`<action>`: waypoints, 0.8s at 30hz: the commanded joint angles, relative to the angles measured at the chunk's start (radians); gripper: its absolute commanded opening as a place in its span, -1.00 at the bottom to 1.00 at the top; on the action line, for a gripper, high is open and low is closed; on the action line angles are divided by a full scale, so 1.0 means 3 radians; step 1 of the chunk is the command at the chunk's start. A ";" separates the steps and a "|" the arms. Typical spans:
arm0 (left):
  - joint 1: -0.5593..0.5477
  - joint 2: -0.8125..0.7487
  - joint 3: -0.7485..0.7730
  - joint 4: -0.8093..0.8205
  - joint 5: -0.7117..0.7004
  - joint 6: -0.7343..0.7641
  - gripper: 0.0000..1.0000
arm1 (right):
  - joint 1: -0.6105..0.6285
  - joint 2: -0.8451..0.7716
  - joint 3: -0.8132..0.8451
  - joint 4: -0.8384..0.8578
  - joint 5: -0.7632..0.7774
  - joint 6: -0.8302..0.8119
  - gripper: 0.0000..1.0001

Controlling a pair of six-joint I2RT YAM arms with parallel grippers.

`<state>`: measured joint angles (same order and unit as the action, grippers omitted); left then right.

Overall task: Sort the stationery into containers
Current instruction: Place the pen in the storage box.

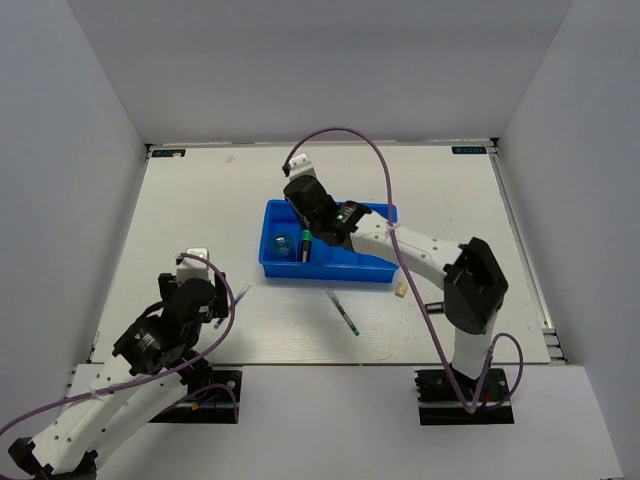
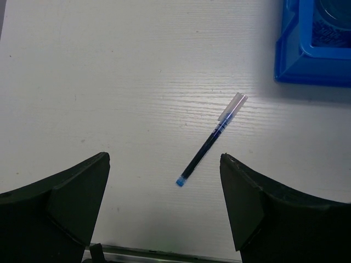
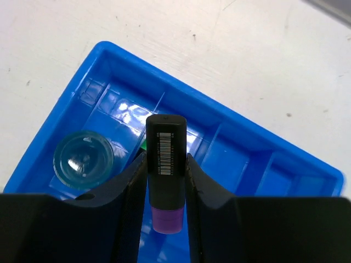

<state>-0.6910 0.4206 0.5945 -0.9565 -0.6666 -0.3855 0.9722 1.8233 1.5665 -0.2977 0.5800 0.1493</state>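
My right gripper (image 3: 166,164) is shut on the purple-black marker (image 3: 165,139) and holds it over the left part of the bright blue tray (image 3: 258,159). In the top view the gripper (image 1: 305,222) hangs above the tray (image 1: 370,262). The bluish round piece (image 3: 83,160) lies in the tray's left end (image 1: 283,244). A green-tipped dark item (image 1: 305,246) sits beside it. My left gripper (image 2: 164,159) is open and empty above the table, with the dark blue pen (image 2: 211,143) just ahead of it (image 1: 238,297). A thin pen (image 1: 343,312) and a beige eraser (image 1: 401,291) lie in front of the tray.
The tray's corner shows at the top right of the left wrist view (image 2: 307,60). White walls enclose the table on three sides. The right arm's purple cable (image 1: 400,200) arcs over the tray.
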 commanded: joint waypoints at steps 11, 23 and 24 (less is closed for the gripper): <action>-0.0003 0.0831 -0.0028 0.0401 0.0371 0.0252 0.84 | -0.0336 0.0457 0.0112 0.0072 -0.0695 0.0412 -0.27; 0.0861 0.1921 0.0100 0.0974 0.1652 0.0482 0.51 | -0.0535 -0.0120 -0.0205 -0.0122 -0.1161 0.0571 -0.58; 0.0902 0.1952 0.0094 0.0990 0.1700 0.0502 0.46 | -0.0546 -0.0272 -0.0226 -0.0178 -0.1222 0.0561 -0.68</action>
<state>-0.4587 1.0054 0.6056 -0.7372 -0.3103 -0.2642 0.8249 1.8767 1.5078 -0.3264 0.2710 0.2878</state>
